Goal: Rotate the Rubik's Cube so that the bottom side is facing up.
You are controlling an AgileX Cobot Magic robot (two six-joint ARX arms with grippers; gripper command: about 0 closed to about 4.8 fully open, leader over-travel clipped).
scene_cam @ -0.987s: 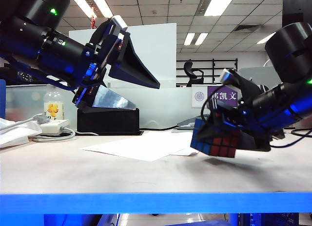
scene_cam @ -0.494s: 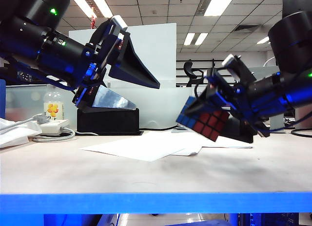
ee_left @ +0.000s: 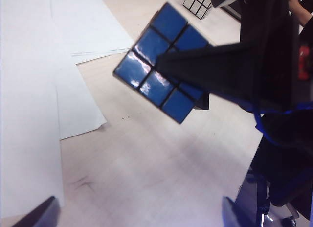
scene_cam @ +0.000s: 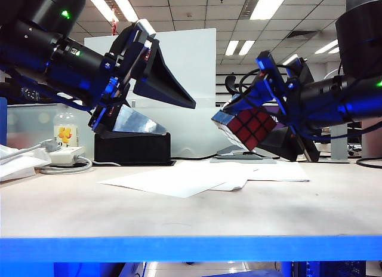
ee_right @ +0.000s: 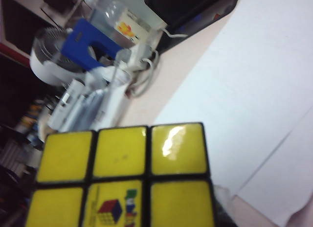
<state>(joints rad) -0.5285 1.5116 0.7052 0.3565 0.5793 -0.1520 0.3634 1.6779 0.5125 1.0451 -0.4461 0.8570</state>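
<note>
- Exterior view: we see the right claw (scene_cam: pixel 258 119) gripping the Rubik's Cube (scene_cam: pixel 246 126) and holding it in the air, well above the table (scene_cam: pixel 179 214). The cube is tilted, with a red face turned toward the camera. The claw's fingers (scene_cam: pixel 271 80) press on opposite sides of the cube.
- Exterior view: the left claw (scene_cam: pixel 170 107) hangs above the left part of the table, its dark fingers spread wide with nothing between them. It is well apart from the cube. Sheets of white paper (scene_cam: pixel 179 180) lie on the table below and between the two arms.
- Left wrist view: we look down on the Rubik's Cube (ee_left: pixel 159 60), its blue face toward us, with one dark finger (ee_left: pixel 220 75) of the right claw lying across that face. The left claw's own fingertips (ee_left: pixel 41 215) show only at the picture's edge, far apart and empty.
- Right wrist view: the cube's yellow face (ee_right: pixel 122 178) fills the near part of the picture, held close to the camera. We cannot make out the claw's fingers here.
</note>
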